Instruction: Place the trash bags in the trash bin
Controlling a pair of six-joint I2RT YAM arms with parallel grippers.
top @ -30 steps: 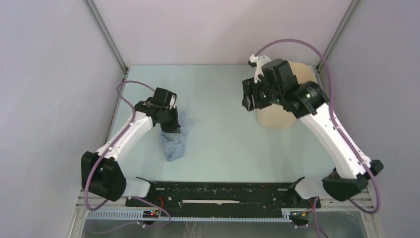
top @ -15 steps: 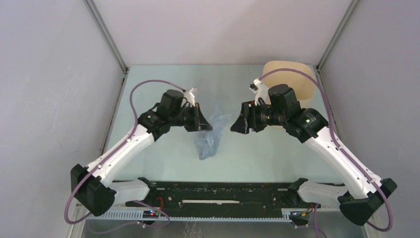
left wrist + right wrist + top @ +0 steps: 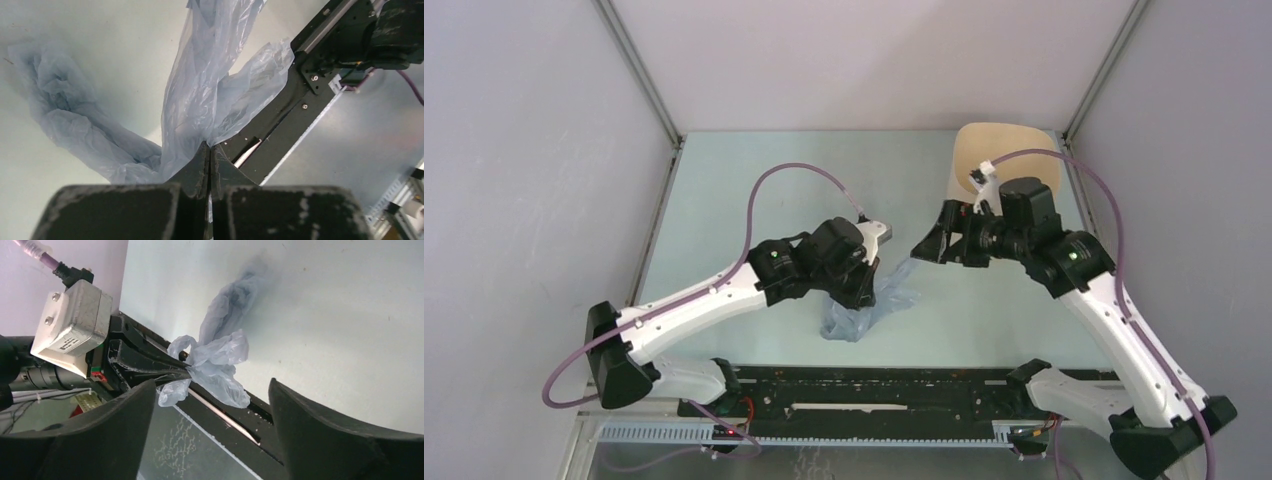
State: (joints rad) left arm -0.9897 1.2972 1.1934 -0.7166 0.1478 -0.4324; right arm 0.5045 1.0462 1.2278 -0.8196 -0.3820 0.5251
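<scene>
The left gripper is clamped on the bag: its two dark fingers meet tip to tip, with a pinch of the pale-blue film caught between them. From that pinch the film fans out ahead of the fingers in two wrinkled lobes, one trailing off to the side down to the table, the other stretching straight away from the tips. In the top view the bag hangs crumpled just below and right of this gripper, near the middle of the table toward its near edge, close to the black rail at the arms' bases. The right gripper has its fingers spread wide with nothing held. It faces the bag from the right, near it but apart, and its wrist view shows the bag in the gap ahead, pinched by the left fingers. The bin sits at the far right corner, behind the right arm, well apart from the bag.
</scene>
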